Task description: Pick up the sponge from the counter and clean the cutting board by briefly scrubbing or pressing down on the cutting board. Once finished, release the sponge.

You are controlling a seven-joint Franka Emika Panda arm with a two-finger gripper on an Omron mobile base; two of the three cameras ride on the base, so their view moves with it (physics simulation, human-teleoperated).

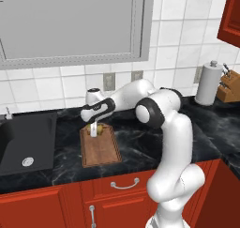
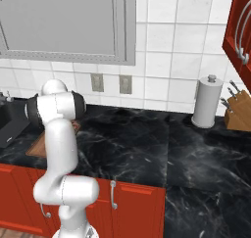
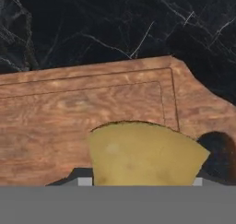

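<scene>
Claw (image 1: 94, 130): pointed down over the far end of the cutting board, its white fingers clamped on the sponge, one on each side.
Sponge (image 3: 144, 155): yellow block held between the claw's fingers; in the hand view it sat right in front of the claw and the fingertips showed on each side of it. In the left base view it showed as a small yellow-olive patch (image 1: 98, 127) at the fingers.
Sponge against board: low over the wood at the board's far end; whether it pressed on the wood or hung just above could not be told.
Cutting board (image 3: 55, 121): brown wood with visible grain and a grooved rim, lying flat directly under the claw. In the left base view its long side ran from beneath the claw back toward the robot's base (image 1: 100, 149).
Handle end: the board's shaped corner with a dark hole lay just beside the sponge in the hand view.
Surface (image 1: 136, 142): black, glossy, with white veining, spread beyond the board on all sides of the claw.
Sink (image 1: 28, 145): black basin set into the surface, well off to the claw's left.
Paper towel roll (image 1: 208, 83): upright at the tiled wall, far to the claw's right, with a knife block (image 1: 229, 87) just beyond it.
</scene>
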